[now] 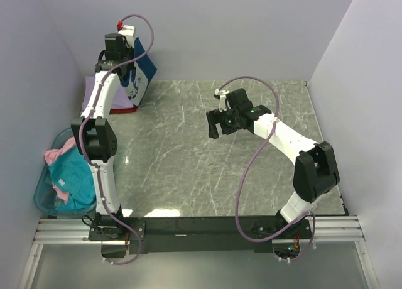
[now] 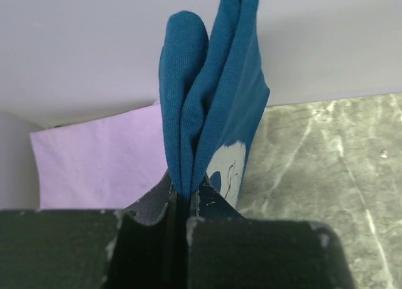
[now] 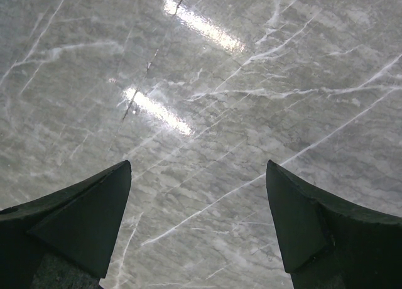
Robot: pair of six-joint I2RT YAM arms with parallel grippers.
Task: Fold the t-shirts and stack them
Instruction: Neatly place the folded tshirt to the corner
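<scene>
Left wrist: left hand (image 2: 185, 200) pinching bunched dark blue t-shirt (image 2: 217, 100), printed white; right hand (image 3: 198, 169) wide.

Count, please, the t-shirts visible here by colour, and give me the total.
Dark blue t-shirt: 1
Lavender t-shirt: 1
Red t-shirt: 1
Teal t-shirt: 1
Pink t-shirt: 1
Total: 5
</scene>
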